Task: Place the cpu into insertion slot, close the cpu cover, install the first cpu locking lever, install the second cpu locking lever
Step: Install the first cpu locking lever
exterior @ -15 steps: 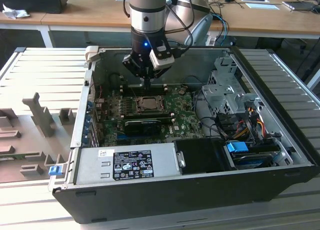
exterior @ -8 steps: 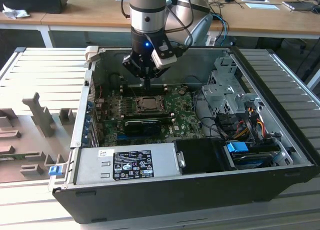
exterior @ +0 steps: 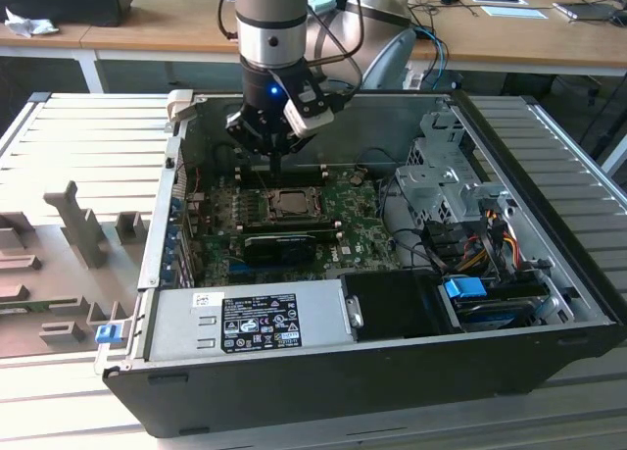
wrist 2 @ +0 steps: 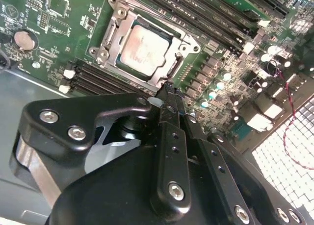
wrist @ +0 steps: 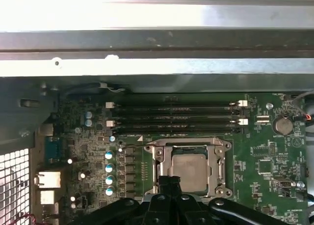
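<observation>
The cpu (wrist 2: 144, 51) lies flat in the insertion slot (wrist 2: 114, 63) on the green board, its silvery face up. The cpu cover (wrist 2: 162, 77) lies down over it, and the chip shows through the cover's window. In the first wrist view the cpu (wrist: 189, 168) sits inside the same metal frame, the cpu cover (wrist: 158, 159). My gripper (wrist 2: 167, 93) hovers just beside one edge of the socket, its black fingers (wrist: 169, 183) pressed together and empty. In the exterior view the gripper (exterior: 277, 169) hangs over the far side of the socket (exterior: 287, 203).
Long black memory slots (wrist: 174, 118) run beside the socket. A black expansion card (exterior: 279, 246) lies in front of it, then the grey power supply (exterior: 260, 318). A metal drive cage (exterior: 441, 171) and cables stand at the exterior view's right. Case walls (exterior: 157, 234) surround the board.
</observation>
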